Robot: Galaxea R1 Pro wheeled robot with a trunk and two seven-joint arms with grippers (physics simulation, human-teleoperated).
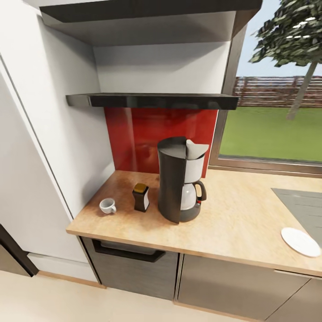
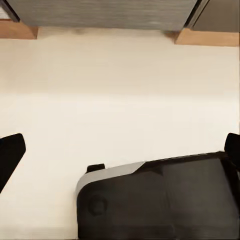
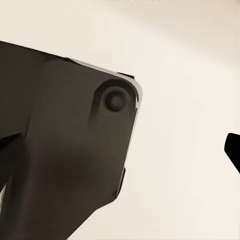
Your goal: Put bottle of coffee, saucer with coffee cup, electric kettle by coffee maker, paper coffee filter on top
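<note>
Judging progress, I saw the small brown coffee jar [image 1: 141,197] and tiny white cup [image 1: 107,206] beside the tall black coffee maker [image 1: 179,179] on the light-wood counter [image 1: 241,223]; the flat white saucer [image 1: 300,241] lay far right, kettle unplaced; both end effectors looked spread.

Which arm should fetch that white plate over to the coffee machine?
Probably the right. The saucer lies toward the right end of the kitchen countertop, to the right of the coffee maker, on that arm's side. Both wrist views look down at the floor, so neither arm seems raised yet.
</note>
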